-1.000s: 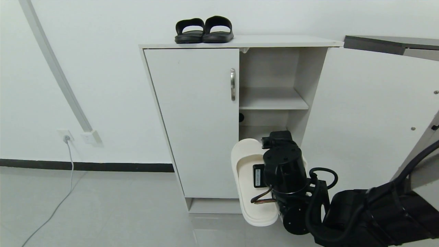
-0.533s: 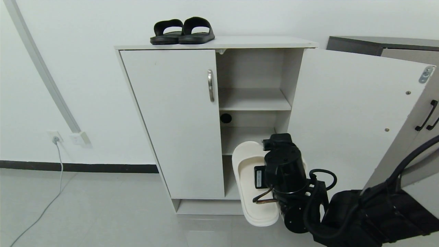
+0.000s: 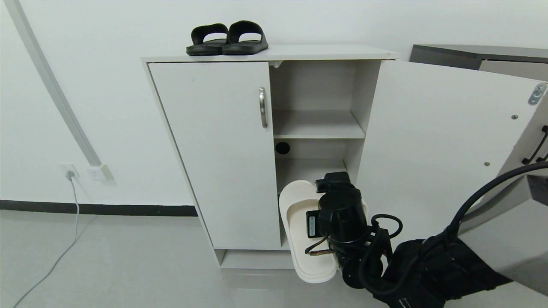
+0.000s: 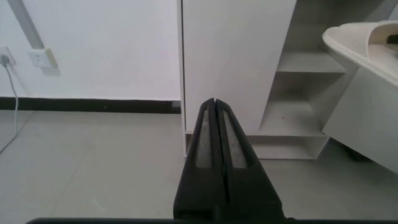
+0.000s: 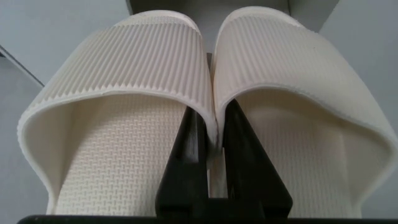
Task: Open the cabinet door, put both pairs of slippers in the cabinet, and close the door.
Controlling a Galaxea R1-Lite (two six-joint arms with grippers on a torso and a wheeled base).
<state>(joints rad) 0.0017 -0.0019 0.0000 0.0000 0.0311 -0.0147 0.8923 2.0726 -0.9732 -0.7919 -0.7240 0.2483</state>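
Note:
The white cabinet [image 3: 214, 149] has its left door closed and its right door [image 3: 428, 145] swung wide open. A pair of black slippers [image 3: 227, 37] sits on the cabinet top. My right gripper [image 5: 213, 127] is shut on the pair of white slippers [image 5: 124, 112], pinching the inner strap edges of both together. The white slippers [image 3: 299, 222] hang low in front of the open compartment, toes toward it. My left gripper [image 4: 214, 140] is shut with nothing in it, above the floor and facing the cabinet [image 4: 236, 56].
Bare shelves [image 3: 317, 126] show inside the open half. Grey furniture with a black handle [image 3: 540, 145] stands just behind the open door at the right. At the left, a cable [image 3: 64, 252] trails from a wall socket across the floor.
The head camera shifted, so the cabinet sits further left in the picture. My right gripper with the white slippers has moved slightly left and lower, still in front of the opening.

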